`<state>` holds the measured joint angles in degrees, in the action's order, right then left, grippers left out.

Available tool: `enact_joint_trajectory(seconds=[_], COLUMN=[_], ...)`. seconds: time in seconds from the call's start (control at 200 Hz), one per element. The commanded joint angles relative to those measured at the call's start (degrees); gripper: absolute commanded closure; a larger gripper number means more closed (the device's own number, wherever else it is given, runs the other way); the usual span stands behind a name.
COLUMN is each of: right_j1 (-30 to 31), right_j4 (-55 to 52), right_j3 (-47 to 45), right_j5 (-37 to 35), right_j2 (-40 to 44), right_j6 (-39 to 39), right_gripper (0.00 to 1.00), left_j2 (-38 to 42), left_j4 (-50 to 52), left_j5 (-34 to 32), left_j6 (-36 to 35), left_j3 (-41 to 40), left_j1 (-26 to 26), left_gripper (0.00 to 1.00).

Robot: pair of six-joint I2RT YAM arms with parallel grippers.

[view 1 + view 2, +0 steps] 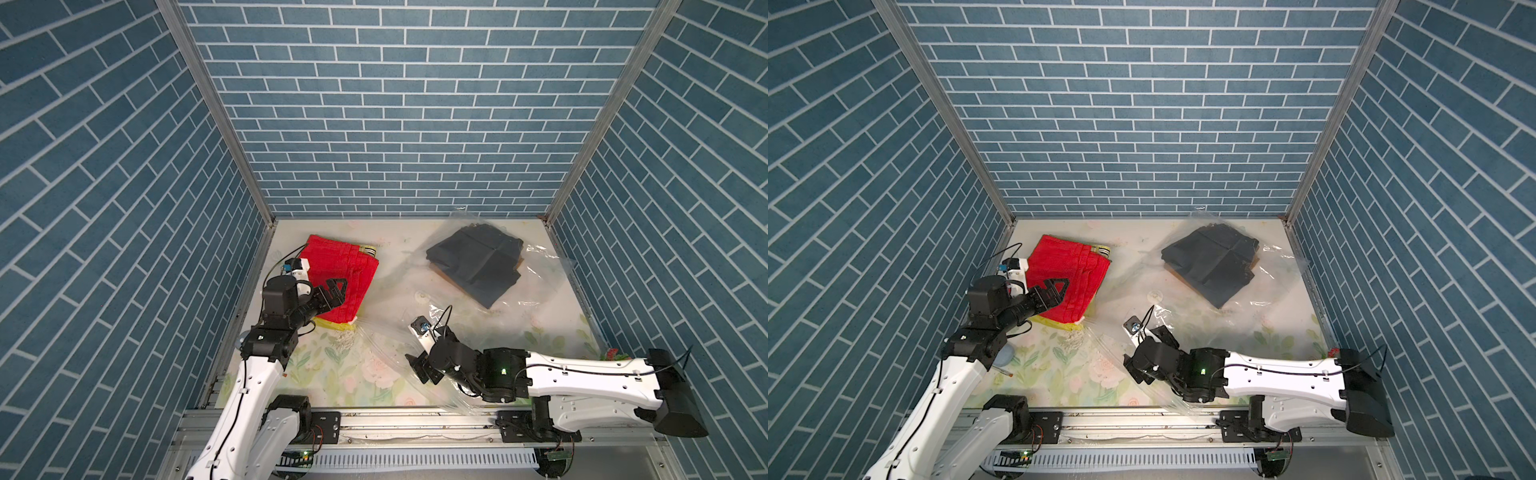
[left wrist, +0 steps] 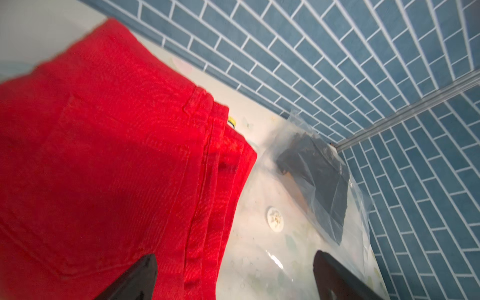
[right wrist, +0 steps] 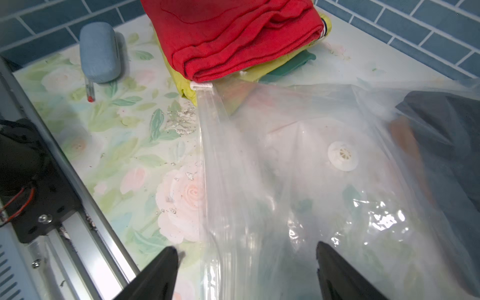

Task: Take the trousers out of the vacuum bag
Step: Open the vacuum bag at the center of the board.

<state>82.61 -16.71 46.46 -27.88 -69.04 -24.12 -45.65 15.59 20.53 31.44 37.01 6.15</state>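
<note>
A stack of folded trousers lies out of the bag at the far left: red trousers (image 1: 340, 274) (image 1: 1067, 270) (image 2: 104, 168) on top, with yellow (image 3: 259, 72) and green (image 3: 293, 66) ones beneath. Black trousers (image 1: 473, 262) (image 1: 1208, 262) (image 3: 446, 130) still sit inside the transparent vacuum bag (image 1: 465, 328) (image 3: 298, 194) at the far right, over an ochre layer (image 3: 405, 140). My left gripper (image 1: 334, 291) (image 2: 233, 272) hovers open over the red stack's near edge. My right gripper (image 1: 419, 368) (image 3: 246, 270) is open, and the bag's zip strip (image 3: 215, 155) runs loose between its fingers.
The bag's round white valve (image 3: 342, 155) (image 2: 274, 218) faces up mid-table. A blue-grey case (image 3: 100, 52) and a red-tipped pen (image 3: 89, 91) lie by the left arm's base. The metal rail (image 1: 395, 419) lines the front edge. Tiled walls close in on three sides.
</note>
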Motion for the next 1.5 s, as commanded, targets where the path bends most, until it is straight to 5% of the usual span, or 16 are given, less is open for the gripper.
enact_joint_trajectory(seconds=[0.0, 0.305, 0.725, 0.915, 1.495], right_j1=[1.4, 1.8, 1.3, 0.1, -4.5], right_j4=[-3.0, -6.8, -7.8, -7.4, -3.4], right_j3=[-0.3, -1.1, 0.2, 1.1, 3.3], right_j5=[-6.6, -17.3, -21.0, -20.5, -13.3], right_j2=[-3.2, -7.9, -4.5, -3.7, 0.0], right_j6=[-7.3, -20.8, -19.5, -17.3, -10.9], right_gripper=[0.15, 0.29, 0.84, 0.99, 1.00], left_j2=[0.8, 2.6, 1.1, -0.5, -17.7], left_j4=[-1.9, -5.3, -14.2, -16.4, -34.5], left_j5=[-2.1, -5.1, -11.7, -17.3, -28.8], left_j6=[2.7, 6.8, 14.7, 16.7, 23.7], left_j3=[-2.0, -5.4, -13.2, -13.2, -12.9], left_j1=[3.0, 13.2, 32.3, 43.1, 66.6], left_gripper=[0.00, 0.00, 0.02, 0.04, 0.14])
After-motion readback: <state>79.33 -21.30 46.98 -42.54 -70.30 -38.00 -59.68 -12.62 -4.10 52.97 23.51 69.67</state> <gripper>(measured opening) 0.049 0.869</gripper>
